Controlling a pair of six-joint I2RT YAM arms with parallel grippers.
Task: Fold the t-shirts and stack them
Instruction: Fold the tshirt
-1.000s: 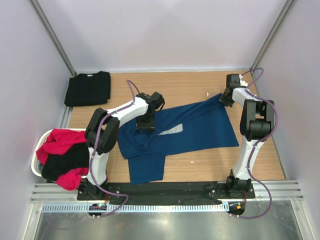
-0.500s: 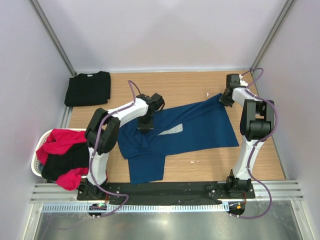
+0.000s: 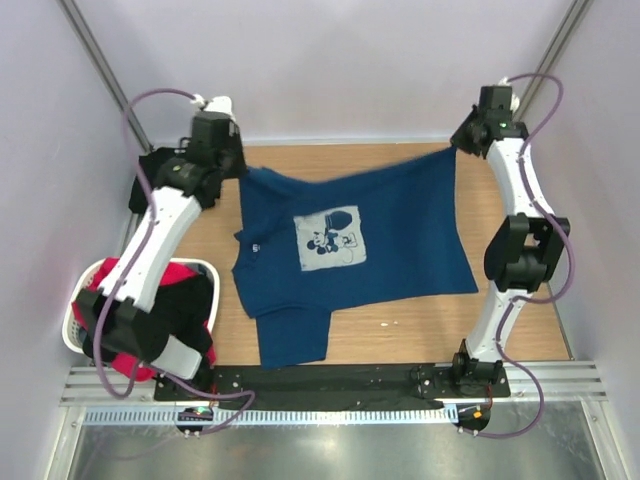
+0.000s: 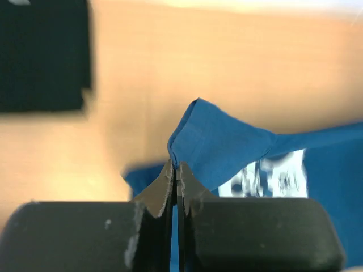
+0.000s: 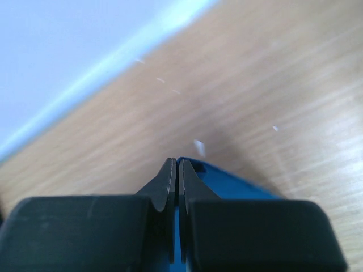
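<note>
Jaws on both arms are shut tight on one shirt, a navy blue cotton tee (image 3: 400,230) with a pale square mouse picture (image 3: 330,240) on its front. The tee is near the middle of the brown wooden table (image 3: 520,300), picture side up. Its far edge is lifted up and hangs in a soft curve between the two arms. Its near part lies on the wood.

The left gripper (image 4: 176,167) pinches a fold of the blue cloth at the far left corner. The right gripper (image 5: 176,164) pinches the blue cloth at the far right corner.

A plain black folded tee (image 4: 42,56) lies flat in the far left corner of the table, partly hidden by the left arm. A white plastic basket (image 3: 72,320) sits by the table's left edge. A red tee (image 3: 185,270) and a black tee (image 3: 200,305) are in it.
</note>
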